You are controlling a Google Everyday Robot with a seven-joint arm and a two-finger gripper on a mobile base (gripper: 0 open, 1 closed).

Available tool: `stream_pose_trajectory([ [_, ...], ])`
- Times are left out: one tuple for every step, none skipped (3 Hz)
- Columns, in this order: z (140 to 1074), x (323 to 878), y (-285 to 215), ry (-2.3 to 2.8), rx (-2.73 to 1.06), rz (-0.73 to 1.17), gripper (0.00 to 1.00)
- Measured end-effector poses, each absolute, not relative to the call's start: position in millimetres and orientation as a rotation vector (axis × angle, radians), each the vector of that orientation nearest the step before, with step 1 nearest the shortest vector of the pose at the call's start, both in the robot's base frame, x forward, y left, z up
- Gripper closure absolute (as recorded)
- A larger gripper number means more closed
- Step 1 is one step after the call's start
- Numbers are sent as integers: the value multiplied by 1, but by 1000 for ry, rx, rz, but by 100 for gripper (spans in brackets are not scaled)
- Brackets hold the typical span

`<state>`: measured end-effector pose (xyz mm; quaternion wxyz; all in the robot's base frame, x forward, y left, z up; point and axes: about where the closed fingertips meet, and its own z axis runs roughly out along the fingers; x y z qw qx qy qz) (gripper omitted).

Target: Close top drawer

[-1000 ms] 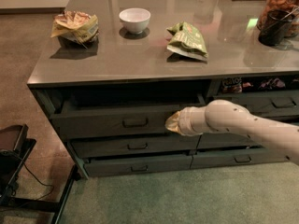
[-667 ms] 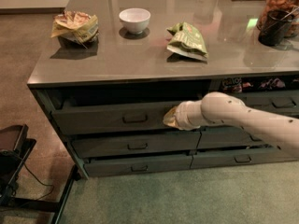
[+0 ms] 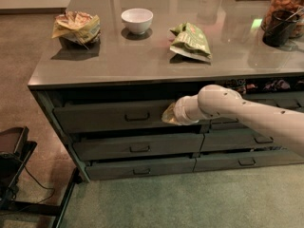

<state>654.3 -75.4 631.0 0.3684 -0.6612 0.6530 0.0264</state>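
The top drawer (image 3: 109, 117) is a wide dark grey-green drawer under the counter top, with a small metal loop handle (image 3: 137, 116). It stands slightly out from the cabinet, with a dark gap above its front. My gripper (image 3: 169, 116) is at the end of the white arm, which reaches in from the right. It is against the right end of the drawer front.
On the counter (image 3: 156, 56) sit a crumpled snack bag (image 3: 76, 26), a white bowl (image 3: 137, 20), a green chip bag (image 3: 191, 42) and a dark jar (image 3: 282, 18). Lower drawers (image 3: 137, 147) sit below. A black stand (image 3: 14, 160) is on the floor at left.
The gripper has moved left and towards the cabinet along the top drawer's front. The drawer front sits further in than a second ago.
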Motion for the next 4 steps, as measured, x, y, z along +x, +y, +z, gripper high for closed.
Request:
stream_pose_trajectory([
  [636, 622, -78, 1683, -1703, 144, 100],
  [647, 566, -81, 1669, -1712, 263, 100],
  [647, 563, -87, 1678, -1698, 268, 81],
  [647, 563, -87, 1678, -1698, 268, 58],
])
